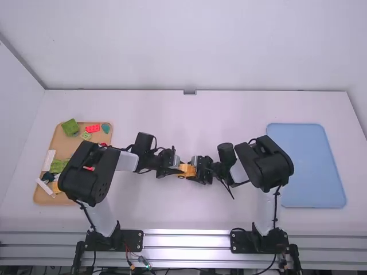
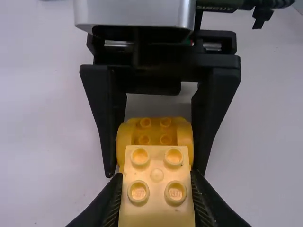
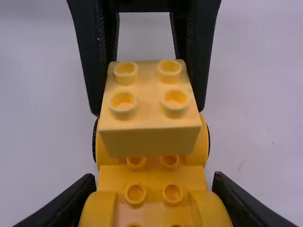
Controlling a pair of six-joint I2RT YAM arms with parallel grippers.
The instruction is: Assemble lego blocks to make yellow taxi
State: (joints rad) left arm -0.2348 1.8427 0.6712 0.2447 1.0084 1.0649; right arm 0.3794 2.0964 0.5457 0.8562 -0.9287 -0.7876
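Centrally, left gripper pinching one four-studded yellow brick; right gripper, pinching one wheeled yellow base

pale block: smooth plastic | table: matt | rail: shiny metal

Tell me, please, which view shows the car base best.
Right wrist view: the base shows close up, several studs clear. In the left wrist view it sits partly behind the block; the high view shows it small.
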